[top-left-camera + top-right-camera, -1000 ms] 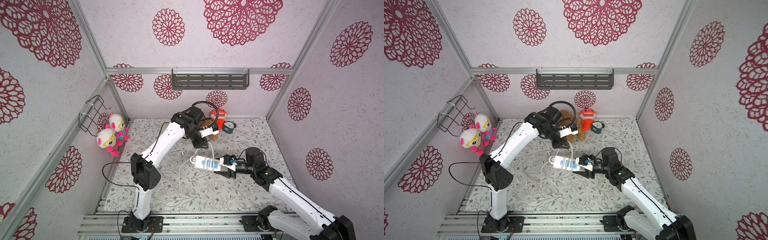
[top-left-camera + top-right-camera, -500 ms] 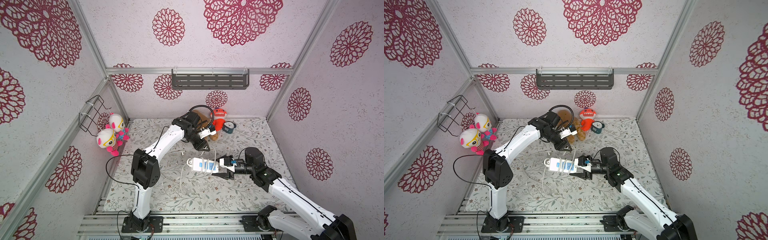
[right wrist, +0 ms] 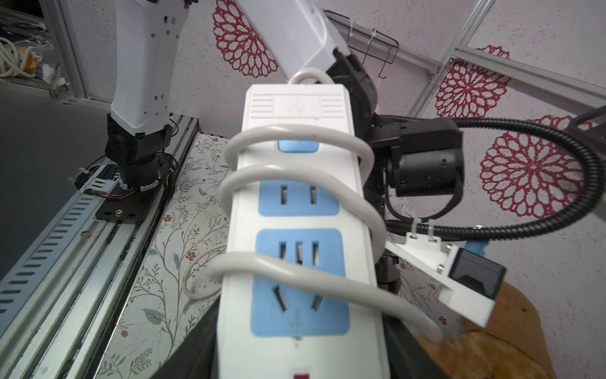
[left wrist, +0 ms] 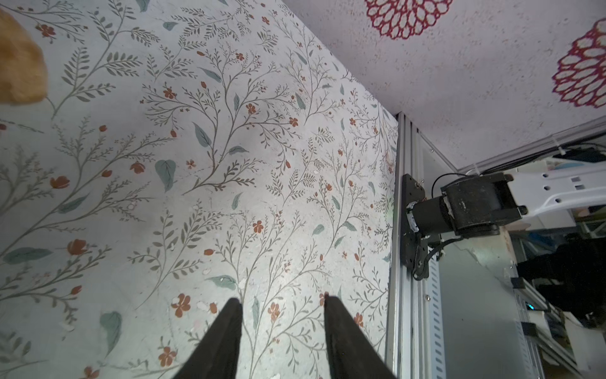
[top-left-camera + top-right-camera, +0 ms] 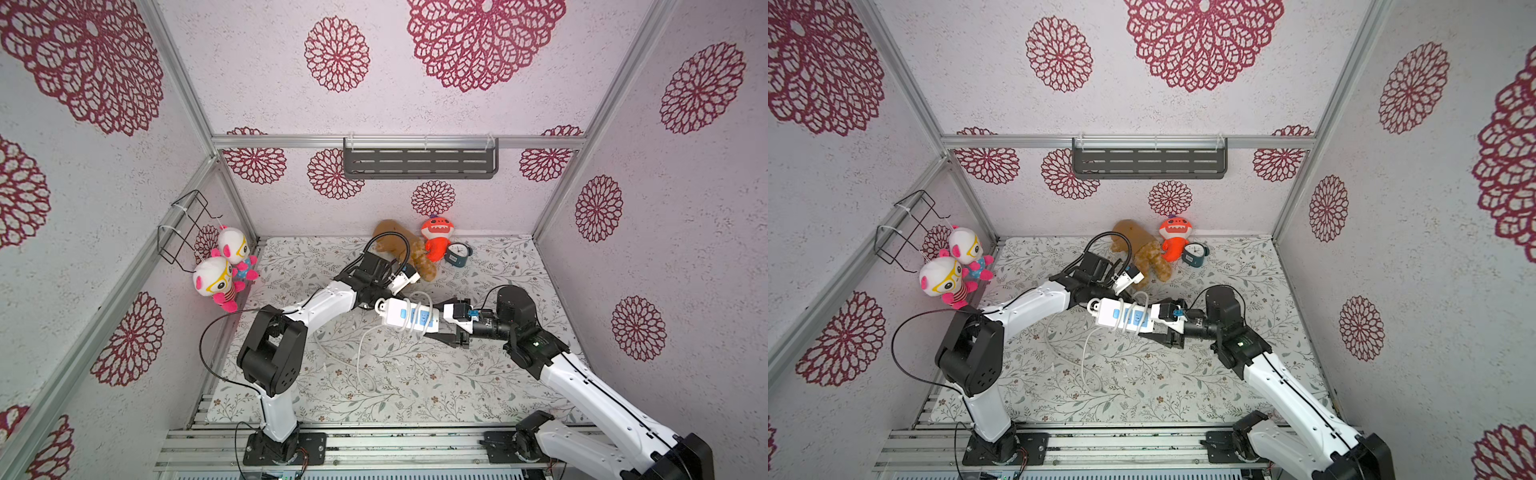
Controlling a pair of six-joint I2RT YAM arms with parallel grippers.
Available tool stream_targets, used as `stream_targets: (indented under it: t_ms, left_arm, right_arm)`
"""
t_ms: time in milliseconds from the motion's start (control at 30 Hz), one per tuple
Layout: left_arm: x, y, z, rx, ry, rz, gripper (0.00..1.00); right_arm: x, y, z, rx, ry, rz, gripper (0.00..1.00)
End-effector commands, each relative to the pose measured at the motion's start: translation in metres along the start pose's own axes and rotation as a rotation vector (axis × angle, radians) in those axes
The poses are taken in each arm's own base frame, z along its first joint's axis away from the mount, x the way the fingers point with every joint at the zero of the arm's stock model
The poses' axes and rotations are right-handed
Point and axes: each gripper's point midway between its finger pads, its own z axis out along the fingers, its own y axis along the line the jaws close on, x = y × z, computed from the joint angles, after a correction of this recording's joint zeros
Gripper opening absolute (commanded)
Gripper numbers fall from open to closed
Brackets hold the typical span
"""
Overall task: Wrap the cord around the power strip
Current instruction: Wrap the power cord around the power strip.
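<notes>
Strip (image 5: 409, 318) is pinched aloft by right gripper (image 5: 451, 322) so cord (image 3: 229, 193) can loop round; left gripper (image 4: 282, 302) gapes, empty.

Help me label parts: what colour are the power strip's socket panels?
Light blue socket panels on the white power strip; clearest in the right wrist view.

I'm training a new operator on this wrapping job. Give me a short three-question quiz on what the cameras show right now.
1. True or false: the jaws of the left gripper hold the cord.
2. What holds the power strip? A) left gripper B) right gripper C) nothing
3. In the right wrist view, how many cord passes cross the strip's face?
Key: 1 false, its jaws stand apart, empty; 2 B; 3 three.
</notes>
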Motion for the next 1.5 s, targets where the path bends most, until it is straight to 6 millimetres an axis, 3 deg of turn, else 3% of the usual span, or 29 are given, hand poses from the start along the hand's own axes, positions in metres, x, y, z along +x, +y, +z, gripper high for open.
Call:
stream_targets:
  t_ms: [0,200,467,667,933,1133,1467]
  left_arm:
    - [-0.012,0.003,0.001,-0.02,-0.101,-0.027,0.46]
    - [0.012,0.017,0.004,-0.13,-0.111,-0.059,0.43]
    - [0.029,0.013,0.005,-0.132,-0.098,-0.104,0.16]
    - [0.04,0.006,-0.001,-0.162,-0.081,-0.11,0.06]
    - [0.045,-0.019,-0.006,-0.158,-0.017,-0.065,0.02]
    - [0.029,-0.049,-0.012,-0.218,0.061,0.069,0.02]
    - [-0.026,-0.09,-0.048,-0.334,0.078,0.328,0.02]
  right_arm:
    - [-0.031,-0.016,-0.012,0.051,-0.054,-0.059,0.27]
    - [-0.036,-0.03,-0.024,0.09,-0.054,-0.047,0.27]
    - [-0.034,-0.056,-0.039,0.197,-0.034,0.015,0.27]
    - [-0.031,-0.09,-0.06,0.377,-0.044,0.081,0.28]
    - [0.006,-0.139,-0.091,0.687,0.045,0.198,0.27]
    - [0.049,-0.145,-0.096,0.751,0.207,0.229,0.26]
    - [0.097,-0.115,-0.085,0.614,0.39,0.216,0.25]
